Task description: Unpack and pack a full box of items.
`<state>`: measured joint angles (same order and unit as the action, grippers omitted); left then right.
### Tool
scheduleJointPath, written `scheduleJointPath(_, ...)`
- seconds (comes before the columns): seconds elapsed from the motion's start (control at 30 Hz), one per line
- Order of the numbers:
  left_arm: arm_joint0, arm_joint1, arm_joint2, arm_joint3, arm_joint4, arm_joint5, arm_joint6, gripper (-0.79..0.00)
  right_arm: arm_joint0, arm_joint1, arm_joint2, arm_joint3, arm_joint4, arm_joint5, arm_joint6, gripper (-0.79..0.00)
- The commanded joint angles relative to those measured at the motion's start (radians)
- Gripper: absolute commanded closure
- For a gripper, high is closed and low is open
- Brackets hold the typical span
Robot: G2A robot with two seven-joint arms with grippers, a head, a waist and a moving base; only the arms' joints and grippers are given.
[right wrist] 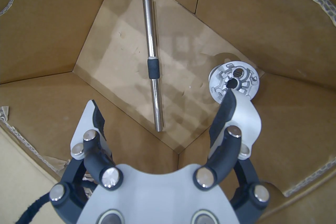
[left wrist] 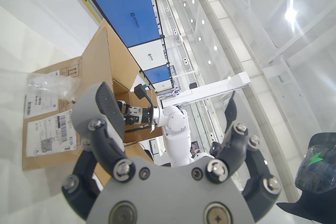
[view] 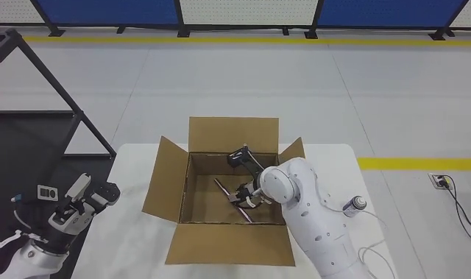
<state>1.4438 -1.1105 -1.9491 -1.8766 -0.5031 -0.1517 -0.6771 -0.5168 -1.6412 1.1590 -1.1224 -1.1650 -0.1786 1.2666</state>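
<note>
An open cardboard box (view: 232, 135) stands in the middle of the white table (view: 331, 161). On its floor lies a shiny metal rod (right wrist: 152, 51) with a black band, also visible from above (view: 223, 187). A round metal disc (right wrist: 236, 78) with cut-outs sits in a corner of the box floor. My right gripper (right wrist: 162, 101) hangs open inside the box above the rod's near end, one fingertip (right wrist: 228, 101) just in front of the disc; from above it is low in the box (view: 243, 196). My left gripper (left wrist: 168, 93) is open and holds nothing, off the table's left side (view: 82, 185).
A small can-like object (view: 356, 204) lies on the table right of the box. A crumpled clear plastic bag (left wrist: 50, 82) rests by the box's labelled flap (left wrist: 52, 125). A black metal frame (view: 66, 102) stands left of the table. The box's flaps spread outward.
</note>
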Motion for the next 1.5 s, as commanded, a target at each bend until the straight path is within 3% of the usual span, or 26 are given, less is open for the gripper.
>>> scheduleJointPath(0.0,0.0,0.0,0.0,0.0,0.0,0.0,0.0,-0.785,-0.008,0.002,-0.004,0.0,-0.02,0.003,-0.021,-0.785)
scheduleJointPath(0.17,0.0,0.0,0.0,0.0,0.0,0.0,0.0,-0.785,-0.002,0.012,-0.033,0.007,-0.093,-0.087,-0.056,-0.785)
scheduleJointPath(0.3,0.0,0.0,0.0,0.0,0.0,0.0,0.0,-0.785,0.028,0.015,-0.047,0.052,-0.127,-0.098,-0.05,-0.785)
scheduleJointPath(0.57,0.0,0.0,0.0,0.0,0.0,0.0,0.0,-0.785,0.122,-0.004,-0.113,0.198,-0.172,-0.026,-0.017,-0.785)
scheduleJointPath(1.23,0.0,0.0,0.0,0.0,0.0,0.0,0.0,-0.785,0.241,-0.07,-0.233,0.48,-0.159,0.045,-0.087,-0.785)
scheduleJointPath(1.47,0.0,0.0,0.0,0.0,0.0,0.0,0.0,-0.785,0.264,-0.088,-0.249,0.538,-0.124,-0.005,-0.102,-0.785)
